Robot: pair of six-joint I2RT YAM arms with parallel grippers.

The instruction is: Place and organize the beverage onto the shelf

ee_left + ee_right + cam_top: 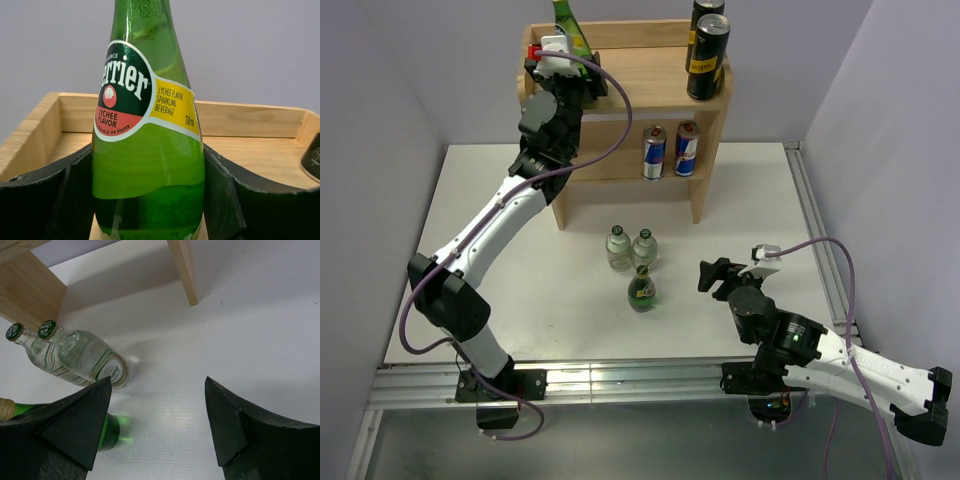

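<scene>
So that it lands standing, my left claw [149,200] clamps the green Perrier bottle [145,150] upright over the shelf [250,119], upper left in the overhead view; my right claw [157,420] hangs wide.

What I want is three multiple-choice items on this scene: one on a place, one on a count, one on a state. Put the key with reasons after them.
1. On the shelf, where do the two Red Bull cans stand?
A. top tier, left
B. lower tier
C. top tier, right

2. How many bottles stand on the table?
A. one
B. five
C. three

3. The right gripper is:
A. open, holding nothing
B. shut on a can
C. shut on a Perrier bottle

Key: 1 B, since both blue-and-silver cans sit under the top board; 2 C, since two clear ones and one green one stand in front of the shelf; 3 A, since its fingers stand wide apart with only bare table between them.
</scene>
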